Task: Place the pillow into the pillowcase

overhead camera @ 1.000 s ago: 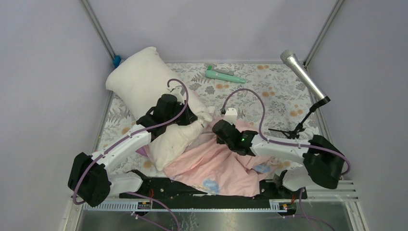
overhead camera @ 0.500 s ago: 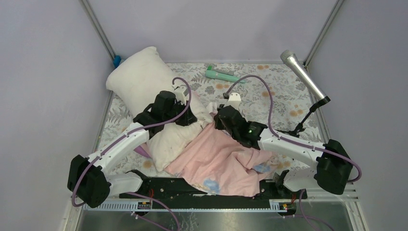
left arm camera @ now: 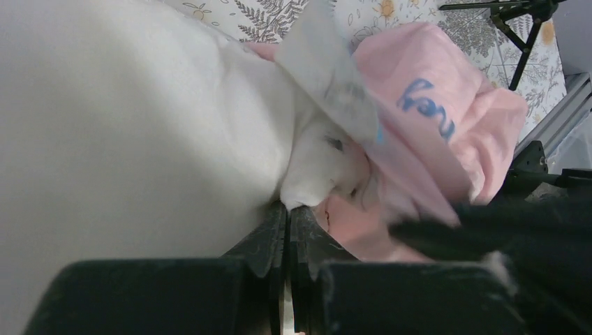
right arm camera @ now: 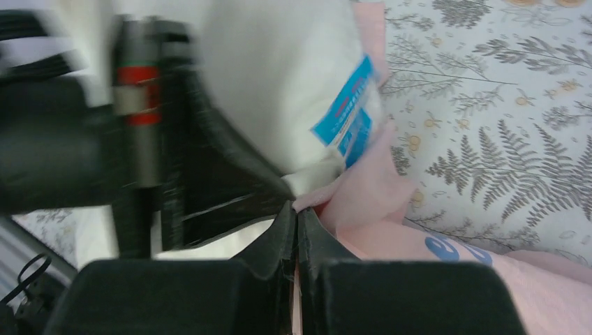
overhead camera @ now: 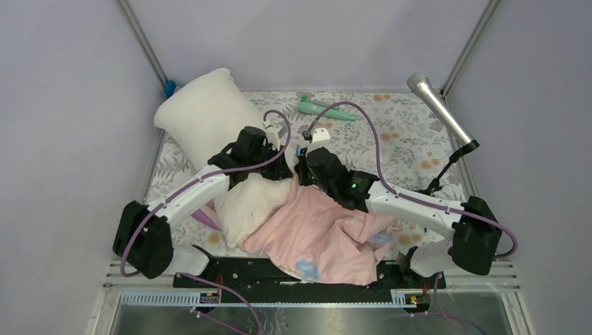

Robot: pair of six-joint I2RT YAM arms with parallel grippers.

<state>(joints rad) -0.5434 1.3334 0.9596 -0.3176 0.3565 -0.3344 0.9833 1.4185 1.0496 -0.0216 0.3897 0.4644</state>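
Note:
The cream pillow (overhead camera: 209, 122) lies at the back left, its near end running toward the middle. The pink pillowcase (overhead camera: 328, 230) is crumpled at front centre. My left gripper (overhead camera: 283, 167) is shut on a corner of the pillow (left arm camera: 139, 125), with white fabric pinched at its tips (left arm camera: 287, 208). My right gripper (overhead camera: 301, 164) sits right beside it, shut on the pillowcase's edge (right arm camera: 297, 208). Pink cloth (right arm camera: 377, 188) is drawn up against the pillow corner (right arm camera: 279, 77), whose blue tag (right arm camera: 345, 112) shows. The pillowcase (left arm camera: 433, 118) also shows in the left wrist view.
A green tube-like object (overhead camera: 327, 109) lies at the back centre on the floral cloth (overhead camera: 398, 139). A microphone (overhead camera: 440, 108) on a black stand stands at the right. Grey walls close in on three sides. A small blue item (overhead camera: 169, 88) sits behind the pillow.
My right gripper has moved back and left, pulling the pillowcase edge up to the pillow corner. My left gripper has barely moved, with the pillow corner held.

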